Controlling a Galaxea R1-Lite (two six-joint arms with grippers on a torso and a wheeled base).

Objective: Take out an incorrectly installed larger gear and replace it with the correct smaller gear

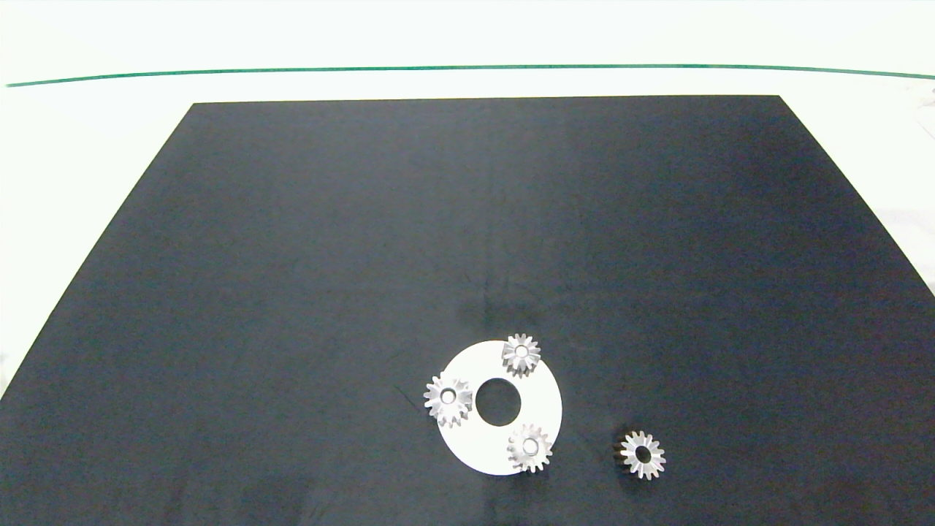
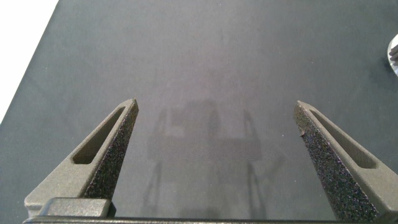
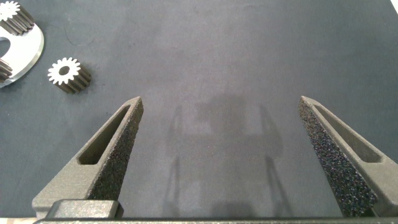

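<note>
A white ring-shaped disc [image 1: 540, 398] lies on the black mat and carries three silver spur gears. The one on its left rim [image 1: 448, 399] looks slightly the widest, so I take it for the larger gear; the others sit at the top [image 1: 521, 354] and bottom right [image 1: 530, 448]. The smaller gear [image 1: 642, 454], with a dark flank, lies loose on the mat to the disc's right and also shows in the right wrist view [image 3: 68, 74]. My left gripper [image 2: 216, 102] and right gripper [image 3: 221, 99] are both open over bare mat, holding nothing. Neither arm shows in the head view.
The black mat [image 1: 467, 219] covers most of a white table, which has a green line [image 1: 467, 68] near its far edge. The disc's edge [image 3: 28, 53] and parts of two mounted gears [image 3: 12, 15] show in the right wrist view.
</note>
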